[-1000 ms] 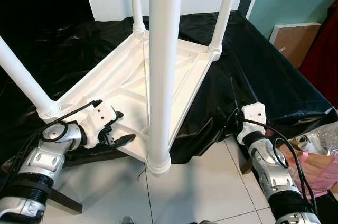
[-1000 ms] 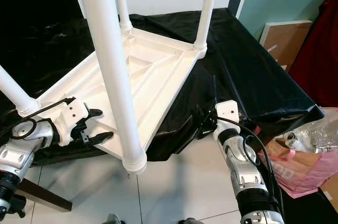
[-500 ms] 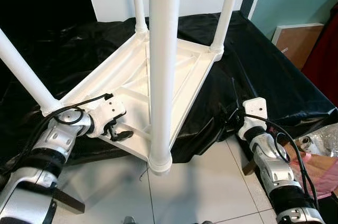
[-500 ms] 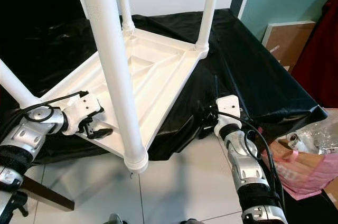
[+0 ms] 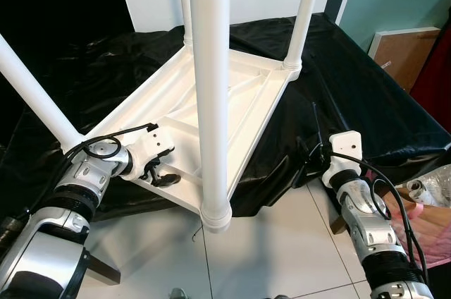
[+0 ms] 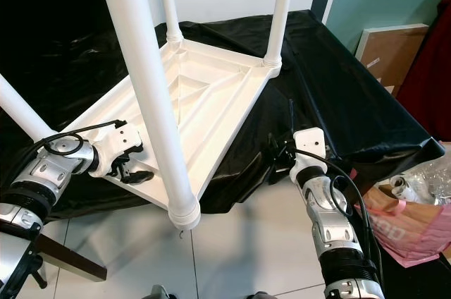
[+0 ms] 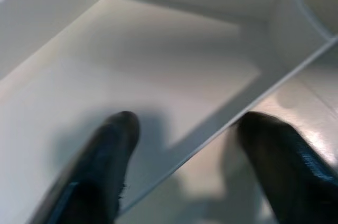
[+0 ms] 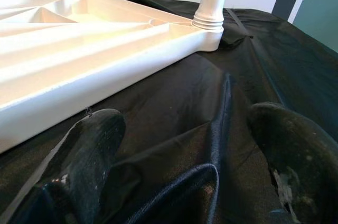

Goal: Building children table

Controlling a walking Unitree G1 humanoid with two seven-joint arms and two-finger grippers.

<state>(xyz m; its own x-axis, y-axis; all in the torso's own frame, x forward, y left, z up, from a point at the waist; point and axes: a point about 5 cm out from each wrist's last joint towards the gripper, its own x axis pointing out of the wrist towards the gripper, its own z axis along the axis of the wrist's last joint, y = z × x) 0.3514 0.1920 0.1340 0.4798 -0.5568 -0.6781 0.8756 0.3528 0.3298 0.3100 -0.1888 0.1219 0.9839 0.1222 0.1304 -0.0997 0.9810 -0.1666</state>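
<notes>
The left pincer (image 5: 161,172) has its fingers spread across the outer rim of the upturned white children's table (image 5: 232,98), which lies legs-up on the black-draped counter (image 5: 366,101). The right pincer (image 8: 179,145) gapes wide over the black cloth, gripping nothing.

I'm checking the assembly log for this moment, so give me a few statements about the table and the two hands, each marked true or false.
1. The white table lies upside down, legs pointing up. True.
2. It rests on a black cloth. True.
3. The left hand is at the table's rim, with that rim between its open fingers. True.
4. The right hand grips a table leg. False: it is open over the black cloth, beside the table.
5. The table has three legs fitted. False: four legs stand in its corners.
</notes>
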